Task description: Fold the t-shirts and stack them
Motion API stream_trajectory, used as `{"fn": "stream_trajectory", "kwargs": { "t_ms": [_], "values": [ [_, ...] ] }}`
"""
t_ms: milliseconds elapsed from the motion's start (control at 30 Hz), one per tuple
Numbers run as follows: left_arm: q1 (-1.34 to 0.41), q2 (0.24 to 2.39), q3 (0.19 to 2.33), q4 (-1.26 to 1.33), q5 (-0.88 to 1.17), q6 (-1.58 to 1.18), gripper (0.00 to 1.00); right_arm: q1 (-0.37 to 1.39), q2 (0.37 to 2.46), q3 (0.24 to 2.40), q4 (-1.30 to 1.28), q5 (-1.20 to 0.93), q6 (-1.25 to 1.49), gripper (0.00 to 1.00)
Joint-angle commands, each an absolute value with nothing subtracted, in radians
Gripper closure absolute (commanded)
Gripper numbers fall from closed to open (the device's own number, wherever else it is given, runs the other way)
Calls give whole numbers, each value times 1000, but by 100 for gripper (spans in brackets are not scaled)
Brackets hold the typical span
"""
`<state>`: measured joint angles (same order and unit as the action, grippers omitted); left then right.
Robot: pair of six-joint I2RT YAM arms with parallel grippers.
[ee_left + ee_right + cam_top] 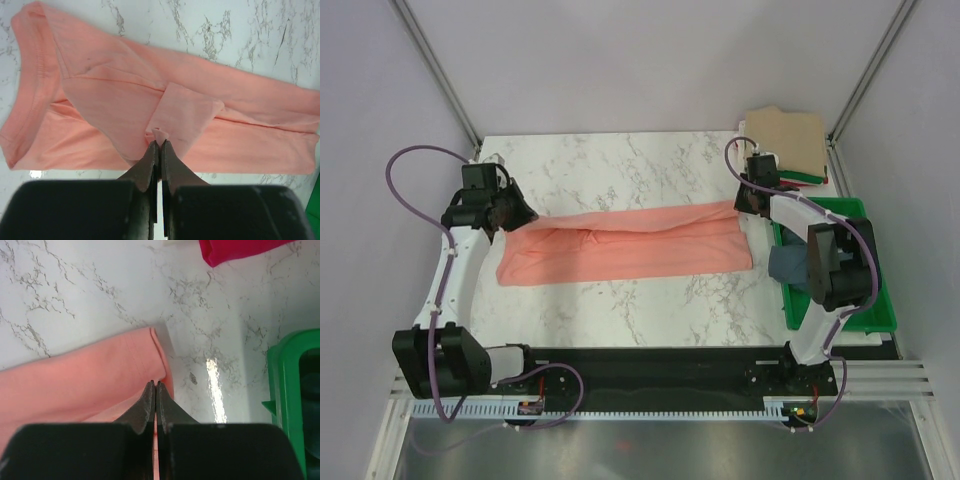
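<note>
Here the salmon-pink soft cloth t-shirt (630, 245) lies stretched as a long folded band across the middle of the white marble table (620, 165), running from 9 o'clock to 3 o'clock. The left gripper (159, 142) is pinched tight on a small raised tuck of that shirt at its 9 o'clock end; the right gripper (156, 385) is closed on its edge at the 3 o'clock end. A tan folded t-shirt (790, 135) tops a pile at 1 o'clock, and a slate blue-grey t-shirt (786, 265) lies at the left rim of the rigid green plastic tray (865, 215) at 3 o'clock
</note>
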<state>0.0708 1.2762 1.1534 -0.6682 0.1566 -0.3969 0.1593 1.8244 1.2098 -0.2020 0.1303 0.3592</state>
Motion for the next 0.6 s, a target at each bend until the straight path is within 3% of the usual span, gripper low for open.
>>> {"fn": "stream_trajectory", "kwargs": {
  "t_ms": [0,400,467,500,567],
  "values": [
    [74,1220,1115,-672,115,-351,98,156,1753,1184,-144,137,354,100],
    [72,1135,973,-695,97,-362,98,149,1695,1072,-140,158,373,100],
    [74,1118,957,-721,77,-382,96,141,1687,1048,-141,172,388,86],
    [74,1106,951,-730,68,-390,88,134,1683,1036,-141,178,399,56],
    [74,1068,934,-739,39,-416,70,103,1671,1014,-143,169,420,28]
  ]
}}
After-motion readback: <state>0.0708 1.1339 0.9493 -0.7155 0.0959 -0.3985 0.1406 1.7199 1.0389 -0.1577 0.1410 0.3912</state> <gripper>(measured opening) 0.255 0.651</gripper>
